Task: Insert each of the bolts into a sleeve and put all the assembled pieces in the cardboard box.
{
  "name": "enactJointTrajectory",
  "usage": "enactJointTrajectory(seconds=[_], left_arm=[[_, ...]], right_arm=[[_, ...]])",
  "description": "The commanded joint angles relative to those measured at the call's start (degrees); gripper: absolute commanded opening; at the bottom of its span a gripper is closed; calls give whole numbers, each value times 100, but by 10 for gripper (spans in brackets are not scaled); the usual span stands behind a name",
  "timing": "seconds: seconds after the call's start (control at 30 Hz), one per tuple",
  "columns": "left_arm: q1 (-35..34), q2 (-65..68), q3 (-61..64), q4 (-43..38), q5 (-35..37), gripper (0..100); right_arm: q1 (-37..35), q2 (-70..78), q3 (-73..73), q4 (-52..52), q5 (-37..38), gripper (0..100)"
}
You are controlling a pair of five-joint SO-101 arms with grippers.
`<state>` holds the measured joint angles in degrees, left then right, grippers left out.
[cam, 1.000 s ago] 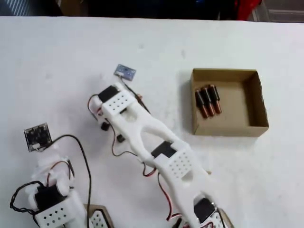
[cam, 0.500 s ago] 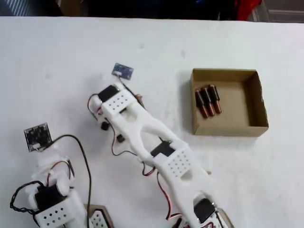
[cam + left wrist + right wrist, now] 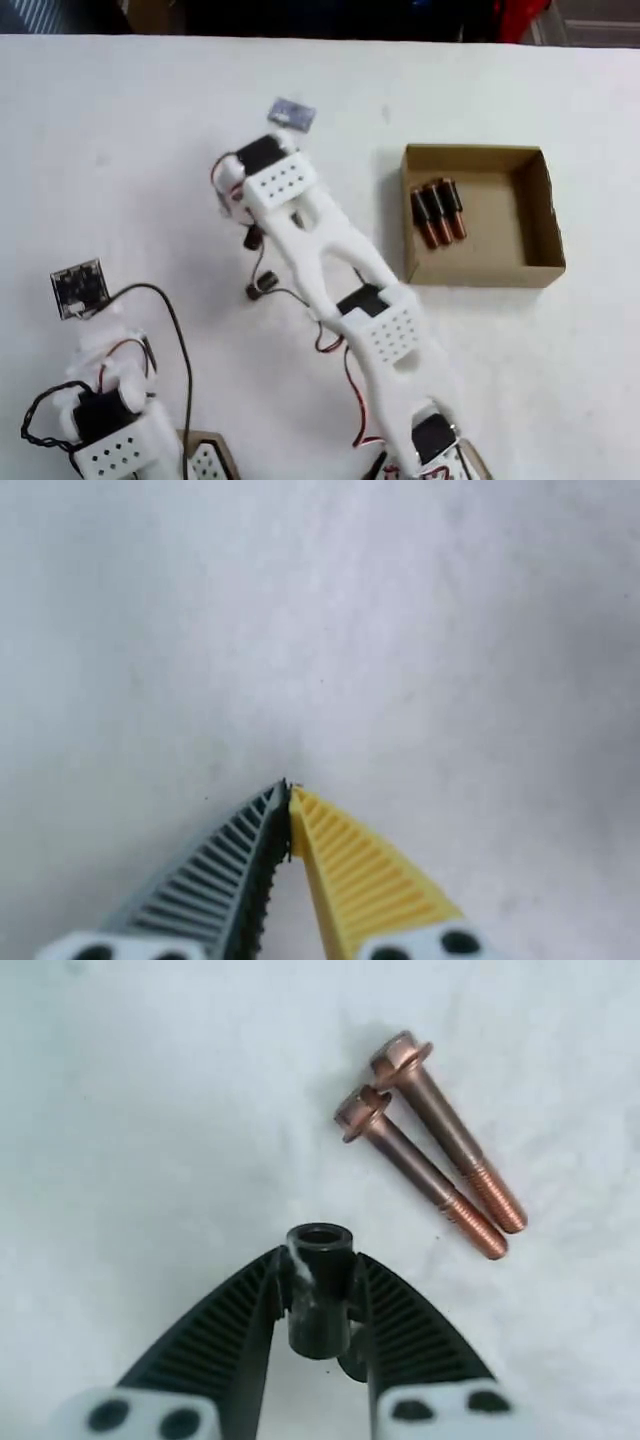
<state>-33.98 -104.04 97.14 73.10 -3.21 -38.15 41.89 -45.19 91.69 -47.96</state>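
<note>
- The right gripper pinches a black sleeve between its two dark ribbed fingers. In the right wrist view, the open end of the sleeve stands just past the fingertips, and the hollow bore can be seen.
- Beyond this sleeve, the same view gives two copper bolts on the white table. The nearer bolt and the farther bolt lie flat, side by side and almost parallel. Their flanged heads are at the same end, very close to each other. Both bolts are near the sleeve but apart from it, and neither bolt has a sleeve on it.
- The left gripper is pressed together. In the left wrist view, its black finger and yellow finger meet at the tips with nothing between them, and the tips are low over the bare table.
- The high view gives the arms as a whole. The right arm stretches from the near edge toward the middle of the table. The left arm is folded at the near left corner, well apart from it.
- The high view also gives the cardboard box, which stands open just beside the right arm, on the side away from the left arm. Three assembled pieces lie in it side by side, against the wall nearest the right arm.
</note>
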Motion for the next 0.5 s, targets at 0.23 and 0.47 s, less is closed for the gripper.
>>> enactJointTrajectory(seconds=[0.23,0.47], left_arm=[[-22,-66,-18,44,-53,24],[-22,-66,-18,44,-53,24]], right_arm=[[1095,-971,-360,690,2523,17],[1956,-1182,246,690,4448,17]])
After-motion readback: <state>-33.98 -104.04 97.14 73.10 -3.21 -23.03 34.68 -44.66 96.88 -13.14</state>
